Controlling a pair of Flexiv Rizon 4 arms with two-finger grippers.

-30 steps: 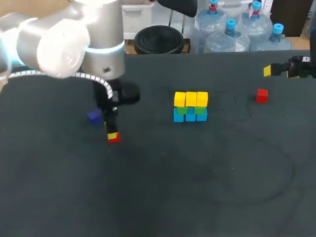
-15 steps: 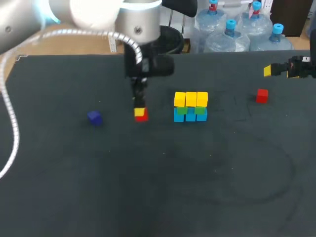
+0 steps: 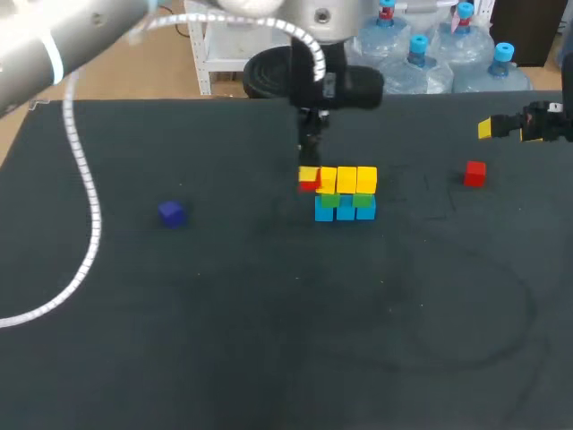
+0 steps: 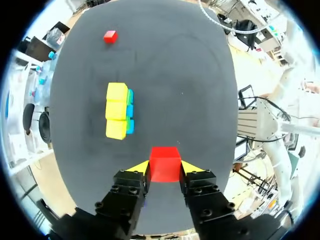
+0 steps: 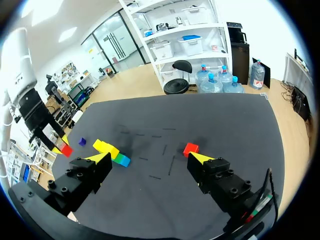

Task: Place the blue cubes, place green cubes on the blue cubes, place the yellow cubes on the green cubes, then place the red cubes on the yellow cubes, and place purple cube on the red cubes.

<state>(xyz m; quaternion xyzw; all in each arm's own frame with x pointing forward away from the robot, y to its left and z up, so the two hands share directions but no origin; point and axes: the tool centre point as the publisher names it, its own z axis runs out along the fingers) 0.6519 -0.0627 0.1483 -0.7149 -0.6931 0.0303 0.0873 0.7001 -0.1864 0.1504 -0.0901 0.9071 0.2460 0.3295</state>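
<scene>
Left wrist view — left hand (image 4: 165, 169) clamps a bright red cube (image 4: 164, 161) — right hand (image 5: 150, 158) spread wide.

Part of my backdrop is the dark charcoal matte tabletop (image 3: 224, 349), evenly lit (no glare on my screens). Faint pale curved scuffs (image 3: 519, 327) show on its right side, and short dark dashes (image 5: 171, 165) mark its middle.
</scene>
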